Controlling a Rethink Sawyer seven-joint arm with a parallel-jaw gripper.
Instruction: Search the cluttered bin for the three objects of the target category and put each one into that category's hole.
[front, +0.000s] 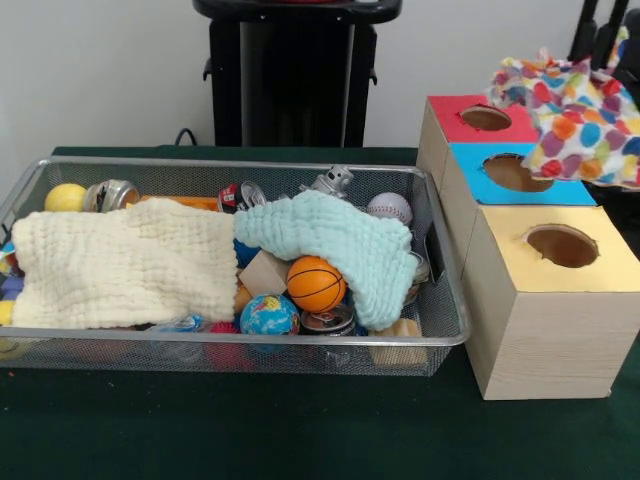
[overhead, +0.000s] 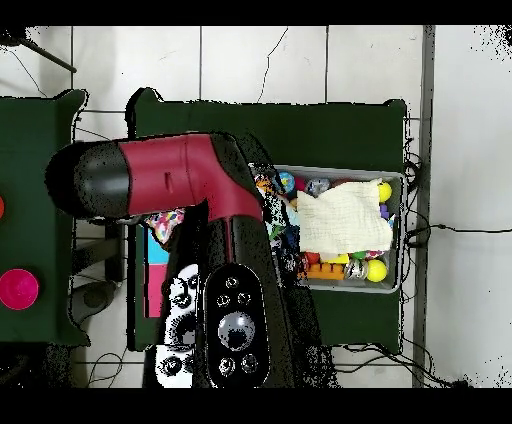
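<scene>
A wire mesh bin (front: 200, 343) holds a jumble of objects. A cream cloth (front: 125, 265) covers its left half and a mint cloth (front: 340, 240) drapes over the right. Showing around them are a basketball (front: 315, 283), a globe ball (front: 269, 315), a baseball (front: 389, 208), a yellow ball (front: 65, 197), a few cans (front: 112, 194) and a wooden block (front: 263, 272). Three boxes with round holes stand to the right: red top (front: 450, 125), blue top (front: 480, 190), yellow top (front: 600, 270). In the overhead view the red and black arm (overhead: 190, 180) hides the boxes and the bin's (overhead: 392, 285) left end. The gripper shows in the front view.
A polka-dot cloth (front: 575, 115) hangs from the gripper at the back right of the red and blue boxes. A silver toy (front: 333, 181) stands at the bin's far rim. The table is covered in dark green cloth (front: 300, 430). The overhead view shows a cream cloth (overhead: 340, 222) and yellow balls (overhead: 377, 270).
</scene>
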